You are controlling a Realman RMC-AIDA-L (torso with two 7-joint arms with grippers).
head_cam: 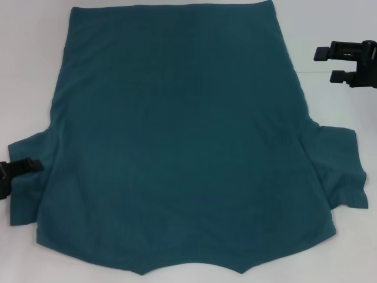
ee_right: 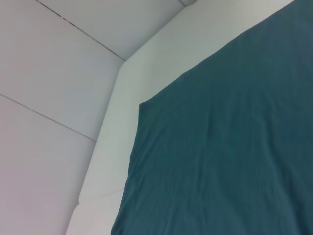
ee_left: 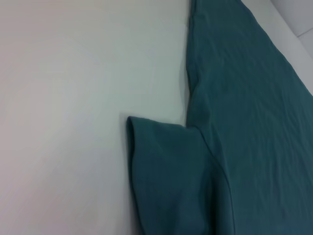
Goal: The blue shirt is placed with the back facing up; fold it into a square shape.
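A blue shirt [head_cam: 182, 141] lies spread flat on a white table [head_cam: 29, 65], plain side up, with its hem at the far end and its neckline at the near edge of the head view. Both short sleeves stick out sideways, unfolded. The left claw [head_cam: 20, 171] sits low at the left edge of the head view, with one black finger [head_cam: 28, 165] reaching onto the outer edge of the shirt's left sleeve; it is not possible to tell whether this claw is clenched or released. The left wrist view shows that sleeve lying flat with its cuff edge towards the bare table, and the shirt's side seam running away from it. The right claw [head_cam: 325, 65] hovers over bare table, apart from the shirt, off its right side and closer to the right sleeve than to the hem. Its two black fingers are spread with a clear gap between them and grasp nothing. The right wrist view shows the shirt's hem corner lying smooth on the white table, near the table's edge.
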